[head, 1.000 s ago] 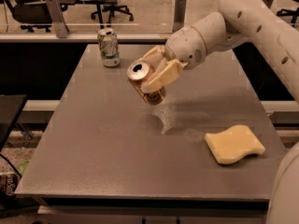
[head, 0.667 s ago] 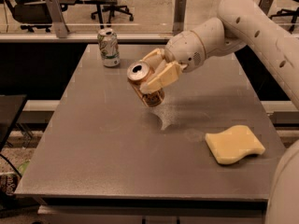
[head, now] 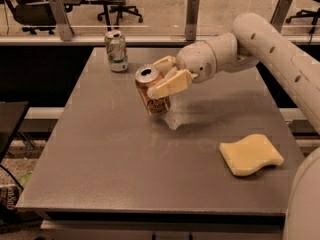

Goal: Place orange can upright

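Observation:
The orange can (head: pixel 152 91) is copper-orange with a silver top and a pale label patch. It is near the middle of the grey table (head: pixel 125 169), almost upright and tilted slightly to the left. Whether its base touches the table I cannot tell. My gripper (head: pixel 162 79) comes in from the right and is shut on the can, with one cream finger (head: pixel 172 85) across its front and the other behind it. The white arm (head: pixel 260 44) reaches in from the upper right.
A white-and-green can (head: pixel 116 51) stands upright at the table's back left. A yellow sponge (head: pixel 250 155) lies at the right front. Glass panels with posts run behind the table, with office chairs beyond. A dark surface sits at the far left.
The can and gripper have barely shifted; the can has turned slightly more upright and sits a touch lower. The other can and the sponge have not moved.

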Action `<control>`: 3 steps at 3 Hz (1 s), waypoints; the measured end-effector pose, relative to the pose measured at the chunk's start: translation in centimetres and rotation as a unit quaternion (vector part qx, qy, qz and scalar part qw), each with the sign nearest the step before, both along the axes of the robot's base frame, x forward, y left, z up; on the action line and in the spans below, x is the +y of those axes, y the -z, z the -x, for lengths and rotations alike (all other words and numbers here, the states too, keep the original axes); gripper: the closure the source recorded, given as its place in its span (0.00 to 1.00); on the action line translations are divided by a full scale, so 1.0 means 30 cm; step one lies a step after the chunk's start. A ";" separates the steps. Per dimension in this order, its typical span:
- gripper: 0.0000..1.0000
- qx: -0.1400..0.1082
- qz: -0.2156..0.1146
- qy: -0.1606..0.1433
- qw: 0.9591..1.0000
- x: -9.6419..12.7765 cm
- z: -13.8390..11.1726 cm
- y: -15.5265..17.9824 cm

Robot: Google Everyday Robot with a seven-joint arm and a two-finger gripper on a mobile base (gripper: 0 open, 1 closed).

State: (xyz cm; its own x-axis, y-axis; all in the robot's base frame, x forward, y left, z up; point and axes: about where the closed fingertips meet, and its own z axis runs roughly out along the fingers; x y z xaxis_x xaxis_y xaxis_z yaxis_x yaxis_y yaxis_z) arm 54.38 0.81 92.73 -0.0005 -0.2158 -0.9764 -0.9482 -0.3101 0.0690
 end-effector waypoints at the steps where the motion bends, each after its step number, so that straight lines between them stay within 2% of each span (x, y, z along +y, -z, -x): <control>1: 1.00 0.016 -0.022 0.006 1.000 0.000 -0.017 0.019; 2: 1.00 0.022 -0.038 0.008 0.999 -0.002 -0.032 0.036; 3: 0.87 0.022 -0.053 0.008 0.998 -0.005 -0.041 0.045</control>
